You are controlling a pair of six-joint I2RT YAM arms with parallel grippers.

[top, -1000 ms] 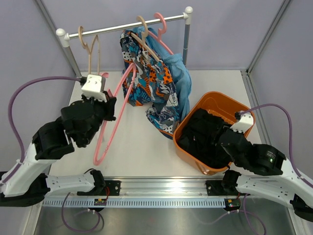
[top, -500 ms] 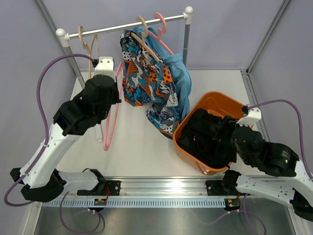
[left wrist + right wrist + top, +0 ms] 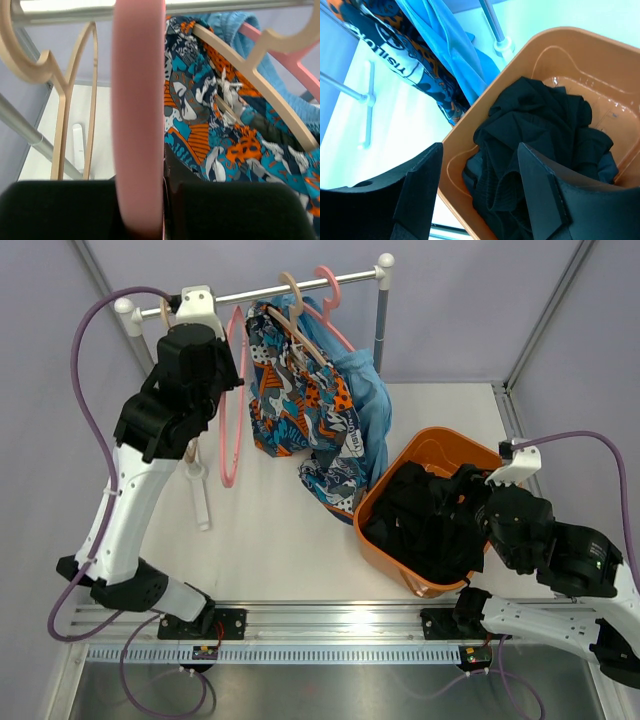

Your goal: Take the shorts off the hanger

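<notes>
While the left claw [image 3: 145,205] clamps the empty pink hanger [image 3: 137,100] up at the rail [image 3: 355,276], best hook it on clear of the patterned shorts [image 3: 300,405] hanging from the rail; the right claw [image 3: 480,155], well away from it, gapes wide.

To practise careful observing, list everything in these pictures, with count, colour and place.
rail: one, silver, back
patterned shorts: one pair, orange-blue-white, on rail
blue shorts: one pair, light blue, beside them
wooden hangers: two, tan, on rail; one bare, one in patterned shorts
pink hangers: two; one in blue shorts, one held
bin: one, orange, right
dark clothes: heap, black, in bin
table: one, white, underneath
left gripper: shut on pink hanger
right gripper: open, above bin
</notes>
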